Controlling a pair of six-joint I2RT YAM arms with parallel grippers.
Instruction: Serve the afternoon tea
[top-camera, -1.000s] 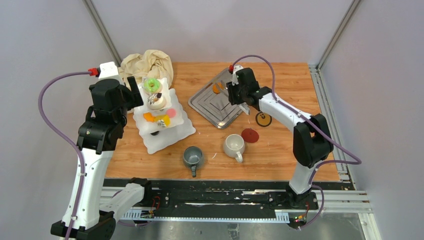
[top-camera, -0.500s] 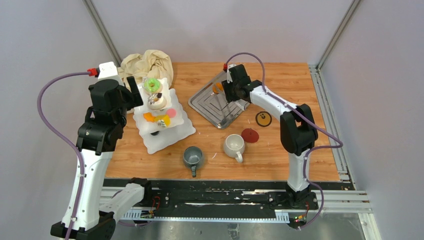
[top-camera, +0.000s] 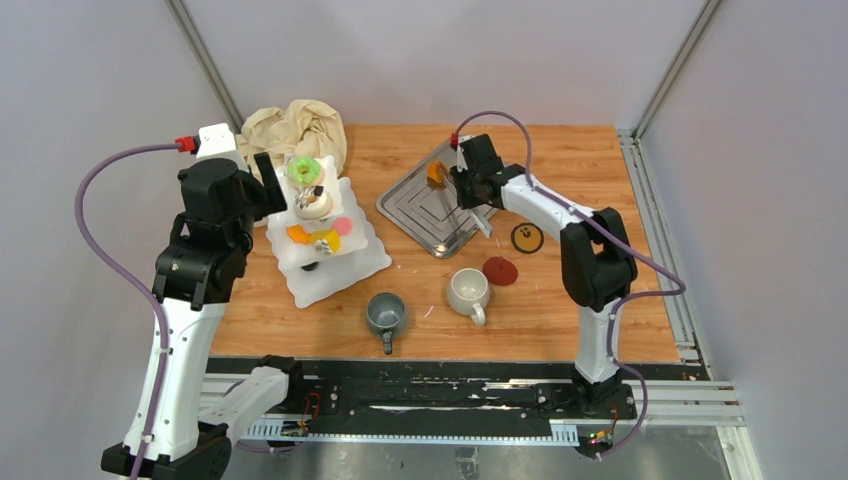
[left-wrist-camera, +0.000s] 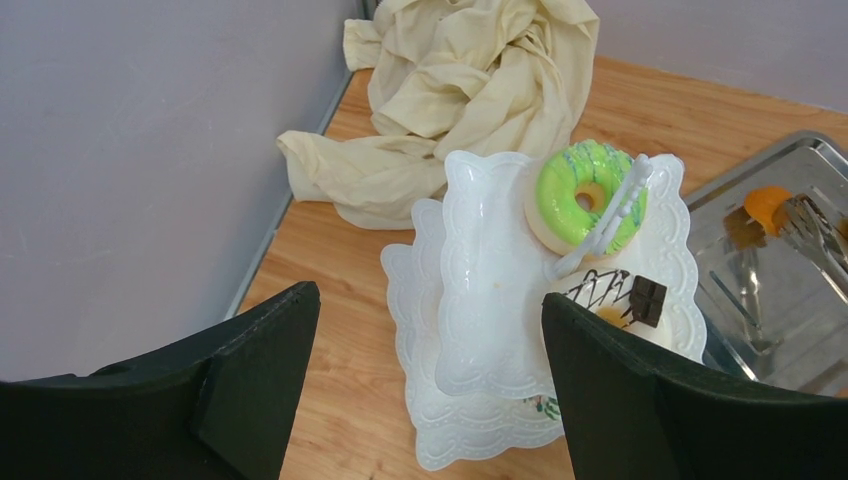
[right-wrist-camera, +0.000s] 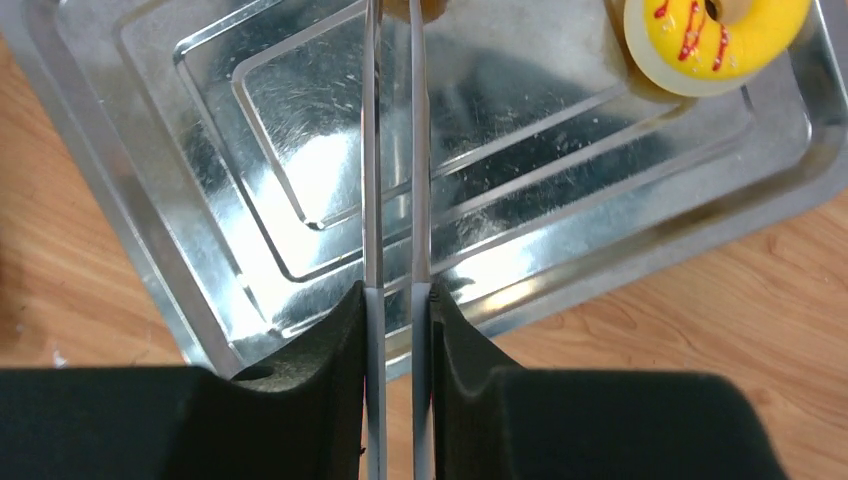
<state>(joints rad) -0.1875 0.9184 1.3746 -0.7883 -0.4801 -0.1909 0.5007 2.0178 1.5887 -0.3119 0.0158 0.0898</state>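
The white three-tier stand (top-camera: 350, 262) (left-wrist-camera: 480, 250) carries a green ring doughnut (top-camera: 304, 170) (left-wrist-camera: 565, 190) and a white chocolate-topped pastry (left-wrist-camera: 625, 305) on its top tier, with orange and pink pastries lower down. My left gripper (top-camera: 270, 185) (left-wrist-camera: 428, 297) hovers open just left of the stand. My right gripper (top-camera: 472, 187) (right-wrist-camera: 397, 295) is shut on metal tongs (right-wrist-camera: 372, 150), whose blades are pinched together on an orange pastry (top-camera: 436, 172) (left-wrist-camera: 767, 205) over the steel tray. A yellow doughnut (right-wrist-camera: 715, 35) lies on that tray. A grey mug (top-camera: 385, 312) and a white mug (top-camera: 467, 290) stand near the front.
The steel tray (top-camera: 430, 215) (right-wrist-camera: 600, 200) sits mid-table, turned at an angle. A crumpled beige cloth (top-camera: 295, 125) (left-wrist-camera: 470, 90) lies behind the stand. A red disc (top-camera: 499, 270) and a black ring (top-camera: 527, 237) lie right of the white mug.
The right arm came down a little over the tray, and the tongs closed on the orange pastry. The left arm has not moved.
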